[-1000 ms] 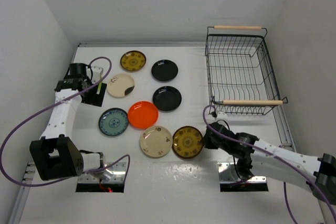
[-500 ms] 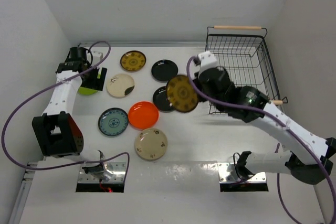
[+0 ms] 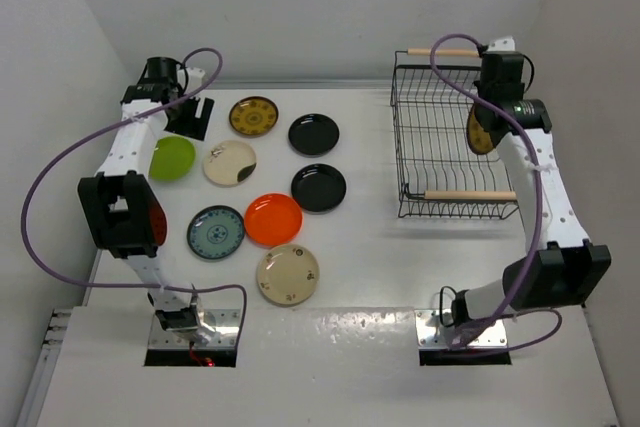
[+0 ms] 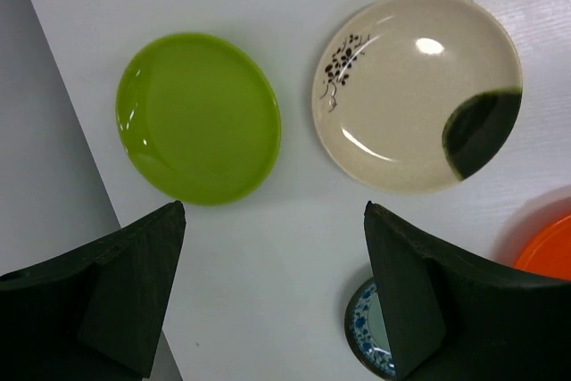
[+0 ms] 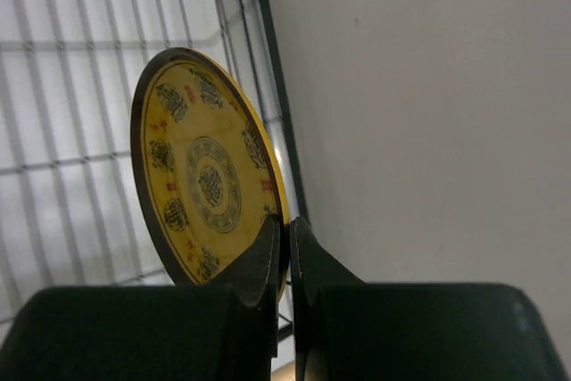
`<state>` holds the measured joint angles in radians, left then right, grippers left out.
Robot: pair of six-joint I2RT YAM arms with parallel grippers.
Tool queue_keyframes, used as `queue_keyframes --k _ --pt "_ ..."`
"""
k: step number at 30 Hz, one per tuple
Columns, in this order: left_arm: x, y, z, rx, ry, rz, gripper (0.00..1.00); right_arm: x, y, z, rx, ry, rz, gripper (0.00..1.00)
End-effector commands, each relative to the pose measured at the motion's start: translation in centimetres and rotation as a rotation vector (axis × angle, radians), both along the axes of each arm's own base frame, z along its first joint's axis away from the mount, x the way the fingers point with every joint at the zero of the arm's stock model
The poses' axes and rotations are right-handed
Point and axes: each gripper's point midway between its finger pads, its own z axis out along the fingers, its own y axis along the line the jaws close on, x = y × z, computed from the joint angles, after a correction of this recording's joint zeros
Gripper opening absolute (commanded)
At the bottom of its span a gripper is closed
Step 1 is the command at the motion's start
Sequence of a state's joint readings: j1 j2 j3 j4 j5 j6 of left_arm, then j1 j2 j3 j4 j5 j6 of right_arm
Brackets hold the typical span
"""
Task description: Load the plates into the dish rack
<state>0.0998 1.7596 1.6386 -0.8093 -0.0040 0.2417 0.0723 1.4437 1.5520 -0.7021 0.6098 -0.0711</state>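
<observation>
1. Pinches a gold-brown patterned plate by its lower rim with the right tool, pressed together on the edge. Stands the plate on edge that way, fit for a slot.
2. Holds that plate upright over the far right part of the dish rack, close to the side wall. Cannot tell whether it touches the wires yet.
3. Looks like the lowering step. Calls for a straight drop between the wires before any release, or risks a lean against the rack wall.
4. Hangs the left tool spread wide and empty above the bench, looking down on the lime green plate and the cream plate with a dark patch.
5. Suggests the lime green plate as the next pick. Lies flat near the bench's left edge, so probably needs a finger worked under the rim.
6. Leaves eight plates flat on the bench. Counts, besides those two:
   - a second gold-brown plate
   - the far black plate
   - the near black plate
   - the orange-red plate
   - the teal patterned plate
   - a second cream plate
7. Shows none seated in the rack so far.
</observation>
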Motion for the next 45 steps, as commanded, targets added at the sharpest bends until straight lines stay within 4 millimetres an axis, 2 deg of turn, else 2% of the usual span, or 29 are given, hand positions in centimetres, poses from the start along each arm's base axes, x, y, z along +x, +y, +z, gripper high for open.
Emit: queue_keyframes --k 1,2,3,4,5,9,10,11,16,17,21,24,25,28,33,36,38,39,41,45 --pt "2.1 -0.3 0.9 0.01 -0.04 -0.028 0.86 1.3 -2.8 0.0 -0.128 -0.007 0.048 0.0" --pt "2.7 -0.5 1.1 0.003 -0.05 -0.035 0.86 0.9 -3.0 -3.1 -0.151 0.065 0.062 0.0" --pt "2.9 -0.4 1.0 0.003 -0.048 -0.035 0.86 1.4 -3.2 -2.8 -0.177 0.036 0.06 0.0" --pt "3.1 -0.4 0.0 0.0 -0.026 -0.035 0.86 1.1 -5.2 -3.2 -0.222 0.066 0.036 0.0" --pt "3.5 -0.6 0.0 -0.009 -0.029 -0.042 0.86 1.0 -5.6 -4.6 -0.229 0.1 0.033 0.0" --pt "3.9 -0.4 -1.6 -0.027 0.001 -0.042 0.86 1.0 -8.3 -7.0 -0.269 0.162 -0.028 0.0" --pt "3.9 0.0 -2.1 -0.034 0.012 -0.026 0.86 1.0 -9.1 -7.5 -0.293 0.16 -0.056 0.0" --pt "3.9 0.0 -2.1 -0.034 0.013 -0.025 0.86 0.9 -9.7 -7.1 -0.311 0.157 -0.077 0.0" --pt "3.9 0.2 -3.0 -0.029 0.032 -0.02 0.86 1.2 -10.0 -7.7 -0.328 0.152 -0.092 0.0" --pt "3.9 0.2 -3.5 -0.031 0.044 -0.02 0.86 1.6 -9.6 -8.4 -0.308 0.156 -0.067 0.0" --pt "4.4 0.4 -3.6 -0.023 0.043 -0.014 0.86 1.0 -10.0 -11.8 -0.285 0.223 -0.075 0.0" --pt "4.6 0.6 -3.3 -0.015 0.035 -0.009 0.86 0.2 -9.9 -13.1 -0.266 0.25 -0.088 0.0" --pt "4.6 0.6 -3.8 -0.016 0.045 -0.009 0.86 0.0 -9.8 -13.5 -0.258 0.257 -0.086 0.0" --pt "4.6 0.8 -4.2 -0.008 0.055 -0.003 0.86 -0.5 -9.6 -13.9 -0.234 0.248 -0.089 0.0" --pt "4.8 1.0 -3.9 0.0 0.047 0.003 0.86 -0.8 -9.3 -13.2 -0.224 0.216 -0.095 0.0" --pt "4.8 1.0 -4.3 -0.001 0.056 0.003 0.86 -0.5 -9.2 -11.8 -0.261 0.187 -0.091 0.0" --pt "4.8 1.0 -4.3 -0.001 0.056 0.003 0.86 -0.3 -9.4 -9.6 -0.288 0.142 -0.099 0.0" --pt "4.8 1.0 -4.3 -0.001 0.056 0.003 0.86 -0.2 -9.4 -9.5 -0.297 0.145 -0.092 0.0" --pt "5.0 1.0 -4.0 0.0 0.047 0.003 0.86 0.2 -9.6 -8.0 -0.313 0.12 -0.102 0.0" --pt "5.0 1.0 -4.0 0.0 0.047 0.003 0.86 0.4 -9.2 -7.2 -0.315 0.106 -0.076 0.0"
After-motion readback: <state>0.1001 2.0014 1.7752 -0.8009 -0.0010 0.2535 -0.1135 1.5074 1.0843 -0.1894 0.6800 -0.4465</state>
